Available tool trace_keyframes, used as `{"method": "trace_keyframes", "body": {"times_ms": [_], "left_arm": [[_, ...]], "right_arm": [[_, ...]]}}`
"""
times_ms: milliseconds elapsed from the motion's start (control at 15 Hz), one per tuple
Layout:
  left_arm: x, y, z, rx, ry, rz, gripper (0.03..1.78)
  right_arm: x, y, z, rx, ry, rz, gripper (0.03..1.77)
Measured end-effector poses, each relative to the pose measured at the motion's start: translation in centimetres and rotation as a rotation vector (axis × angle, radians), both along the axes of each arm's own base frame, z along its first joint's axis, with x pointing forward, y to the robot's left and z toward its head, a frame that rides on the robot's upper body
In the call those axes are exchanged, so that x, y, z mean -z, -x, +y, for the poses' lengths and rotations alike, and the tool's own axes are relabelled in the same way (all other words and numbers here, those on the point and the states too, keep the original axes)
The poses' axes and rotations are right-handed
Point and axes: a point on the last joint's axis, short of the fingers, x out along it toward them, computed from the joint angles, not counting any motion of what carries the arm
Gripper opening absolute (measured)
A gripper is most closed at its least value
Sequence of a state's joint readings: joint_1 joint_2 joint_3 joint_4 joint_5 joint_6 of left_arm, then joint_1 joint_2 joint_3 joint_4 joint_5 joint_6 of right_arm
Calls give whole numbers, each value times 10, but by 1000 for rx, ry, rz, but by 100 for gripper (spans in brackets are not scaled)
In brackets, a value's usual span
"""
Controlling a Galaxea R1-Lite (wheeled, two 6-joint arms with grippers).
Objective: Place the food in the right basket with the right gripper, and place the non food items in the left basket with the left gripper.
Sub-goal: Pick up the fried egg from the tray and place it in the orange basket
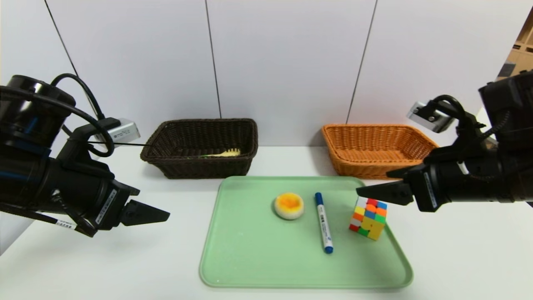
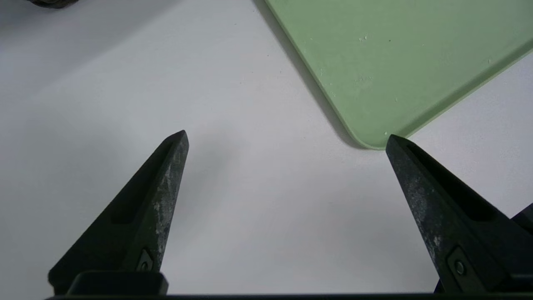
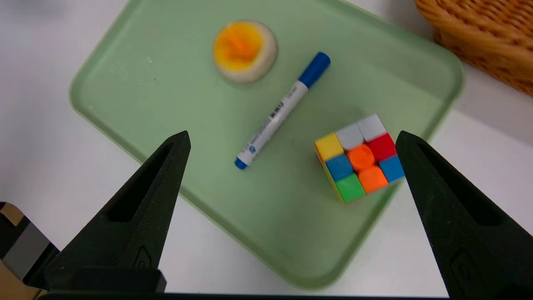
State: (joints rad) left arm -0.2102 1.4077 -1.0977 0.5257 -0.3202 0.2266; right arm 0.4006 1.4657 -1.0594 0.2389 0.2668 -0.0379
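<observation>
Head view: on a green tray (image 1: 250,258), the bun (image 1: 289,205) lies at 9 o'clock of the blue-capped marker (image 1: 323,222), the puzzle cube (image 1: 368,218) at 3 o'clock. The fork (image 1: 225,153) rests in the dark basket (image 1: 200,148); the orange basket (image 1: 377,149) stands at 1 o'clock of the tray.

Left wrist view: the left gripper (image 2: 287,141), jaws spread, hangs over white table (image 2: 125,83) beside a tray corner.

Right wrist view: the right gripper (image 3: 292,139), jaws spread, hovers above marker and cube.
</observation>
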Motion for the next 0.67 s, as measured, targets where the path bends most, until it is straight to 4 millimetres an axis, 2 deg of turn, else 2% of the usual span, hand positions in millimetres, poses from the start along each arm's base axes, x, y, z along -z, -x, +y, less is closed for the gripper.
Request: {"method": "trace_keyframes", "body": {"times_ms": [333,667], "left_arm": [[0,6,-2,17,1,-4,169],[3,6,-3,22,-1,-2,169]], "right_arm": [[1,-35,53,-103,31,21,170],[22,-77,96,-120,87,62,170]]}}
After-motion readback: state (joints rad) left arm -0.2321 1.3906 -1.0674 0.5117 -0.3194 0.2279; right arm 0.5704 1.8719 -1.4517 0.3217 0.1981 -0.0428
